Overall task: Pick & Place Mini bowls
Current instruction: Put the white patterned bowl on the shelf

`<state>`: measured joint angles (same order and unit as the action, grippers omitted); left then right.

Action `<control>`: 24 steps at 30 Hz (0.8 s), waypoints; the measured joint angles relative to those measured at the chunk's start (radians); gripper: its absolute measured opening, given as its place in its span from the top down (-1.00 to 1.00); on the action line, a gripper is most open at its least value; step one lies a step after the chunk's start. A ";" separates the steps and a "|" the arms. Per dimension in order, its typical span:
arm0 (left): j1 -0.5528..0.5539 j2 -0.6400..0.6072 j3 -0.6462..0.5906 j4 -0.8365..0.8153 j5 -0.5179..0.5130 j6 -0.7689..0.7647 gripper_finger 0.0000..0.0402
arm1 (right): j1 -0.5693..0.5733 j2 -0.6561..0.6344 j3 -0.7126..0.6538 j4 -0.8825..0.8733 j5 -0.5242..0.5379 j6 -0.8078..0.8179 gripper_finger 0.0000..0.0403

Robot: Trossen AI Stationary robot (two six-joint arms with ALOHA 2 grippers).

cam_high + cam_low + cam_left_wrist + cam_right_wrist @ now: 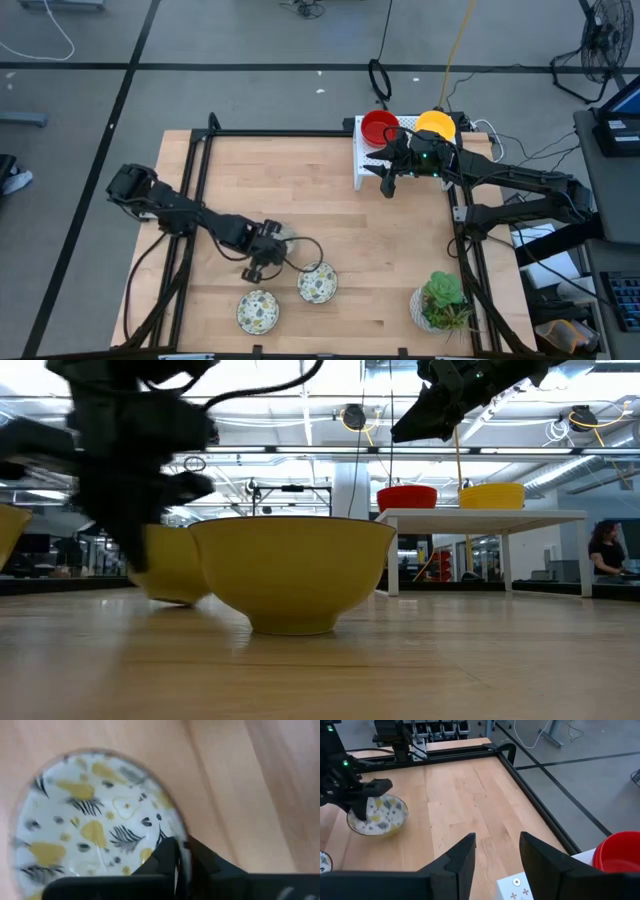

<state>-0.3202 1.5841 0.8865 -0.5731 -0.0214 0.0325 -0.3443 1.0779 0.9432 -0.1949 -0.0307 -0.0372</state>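
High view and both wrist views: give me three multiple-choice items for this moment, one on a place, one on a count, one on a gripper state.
1. Where does the plain red round bowl sit?
A. on the white perforated rack
B. beside the green potted plant
C. on the bare wood at the table's middle

2. How many whitish bowls with a leaf pattern are on the wooden table?
A. one
B. two
C. three

3. What is the left gripper doing?
A. hanging open above the rack
B. shut on a patterned bowl's rim
C. holding the yellow bowl

Answers: 1 A, the high view shows it on the rack beside the yellow bowl. 2 C, two lie free, a third is under the left gripper. 3 B, the left wrist view shows its fingers pinching the rim; the right gripper is open.
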 joint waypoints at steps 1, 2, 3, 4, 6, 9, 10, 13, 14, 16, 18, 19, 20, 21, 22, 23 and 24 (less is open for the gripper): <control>0.011 0.001 0.006 0.011 -0.007 0.008 0.93 | 0.000 0.000 0.000 -0.001 0.000 0.000 0.29; 0.023 0.005 0.014 0.017 -0.012 0.022 0.93 | 0.000 0.000 0.000 -0.001 0.000 0.004 0.29; 0.037 0.006 0.021 0.025 -0.022 0.040 0.91 | 0.000 0.000 0.000 -0.002 0.000 0.014 0.29; 0.051 0.006 0.027 0.045 -0.026 0.061 0.88 | 0.002 0.000 0.000 -0.003 -0.001 0.026 0.30; 0.082 0.007 0.034 0.098 -0.025 0.118 0.82 | 0.008 0.000 0.000 -0.007 -0.001 0.048 0.31; 0.135 0.018 0.050 0.233 -0.026 0.178 0.81 | 0.032 0.000 0.000 -0.018 -0.001 0.052 0.35; 0.156 0.028 0.057 0.261 -0.037 0.186 0.83 | 0.042 0.000 0.000 -0.023 -0.001 0.052 0.36; 0.213 0.067 0.068 0.288 -0.077 0.203 0.92 | 0.073 0.000 0.000 -0.026 -0.001 0.052 0.38; 0.232 0.088 0.081 0.296 -0.084 0.208 0.93 | 0.081 0.000 0.000 -0.025 -0.001 0.047 0.39; 0.262 0.126 0.110 0.309 -0.084 0.210 0.93 | 0.099 -0.002 0.000 -0.024 -0.001 0.036 0.40; 0.284 0.181 0.161 0.307 -0.084 0.210 0.92 | 0.113 -0.004 0.001 -0.011 0.000 0.025 0.40; 0.291 0.207 0.185 0.306 -0.084 0.216 0.90 | 0.120 -0.007 0.002 -0.012 0.000 0.024 0.40; 0.297 0.235 0.212 0.292 -0.084 0.224 0.87 | 0.126 -0.009 0.002 -0.013 0.000 0.025 0.40; 0.299 0.263 0.243 0.270 -0.086 0.238 0.85 | 0.131 -0.009 0.002 -0.009 0.001 0.025 0.40; 0.298 0.286 0.275 0.260 -0.088 0.253 0.83 | 0.134 -0.010 0.002 -0.009 0.001 0.025 0.40; 0.298 0.306 0.308 0.252 -0.084 0.270 0.83 | 0.138 -0.012 0.002 -0.015 0.001 0.025 0.41; 0.296 0.327 0.338 0.232 -0.082 0.287 0.84 | 0.141 -0.014 0.002 -0.017 0.002 0.025 0.41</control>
<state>-0.0242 1.9113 1.2249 -0.3413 -0.1037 0.3193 -0.2035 1.0642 0.9447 -0.2124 -0.0292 -0.0120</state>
